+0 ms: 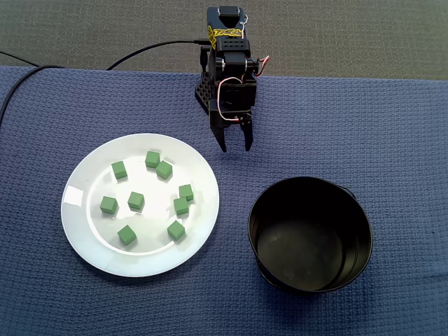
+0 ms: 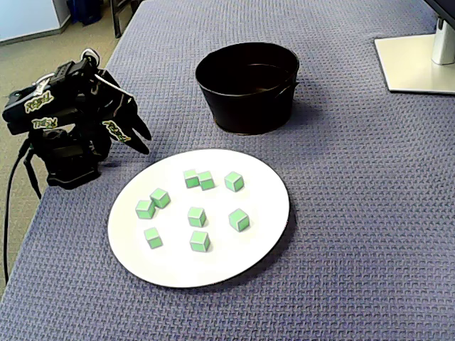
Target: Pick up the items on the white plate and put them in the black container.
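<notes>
Because no pick has begun, the pincer (image 1: 236, 145) hangs empty, seemingly slightly open; nine cubes (image 1: 136, 201) lie on the plate (image 1: 77, 210) just ahead, the container (image 1: 310, 180) ahead on its other side.

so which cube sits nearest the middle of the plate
The lone green cube at the white plate's centre; the other eight sit around it, closer to the rim.

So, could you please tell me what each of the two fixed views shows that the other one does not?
Only in a fixed view: the black container's whole inner bottom, bare. Only in a fixed view: a white monitor stand and the container's outer wall. Both share the white plate, nine green cubes on it, the open gripper clear of them, and the blue cloth.
</notes>
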You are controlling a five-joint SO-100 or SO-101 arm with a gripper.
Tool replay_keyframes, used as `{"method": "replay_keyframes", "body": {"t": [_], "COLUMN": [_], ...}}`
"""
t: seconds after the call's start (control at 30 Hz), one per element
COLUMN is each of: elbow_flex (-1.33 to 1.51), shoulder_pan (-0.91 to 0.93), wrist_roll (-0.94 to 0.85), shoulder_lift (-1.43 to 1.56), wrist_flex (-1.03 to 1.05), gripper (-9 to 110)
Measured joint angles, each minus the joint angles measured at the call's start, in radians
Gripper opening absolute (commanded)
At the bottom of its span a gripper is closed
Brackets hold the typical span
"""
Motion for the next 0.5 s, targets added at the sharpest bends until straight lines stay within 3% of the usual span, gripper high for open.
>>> {"method": "replay_keyframes", "body": {"t": [0.1, 0.23, 0.5], "elbow_flex": [-0.023, -0.221, -0.339], "shoulder_pan": [0.034, 0.124, 0.164], "wrist_roll": [0.035, 0.227, 0.298], "shoulder_lift": [-0.032, -0.270, -0.433], "wrist_flex": [0.003, 0.097, 0.152], "gripper": [8, 11, 13]}}
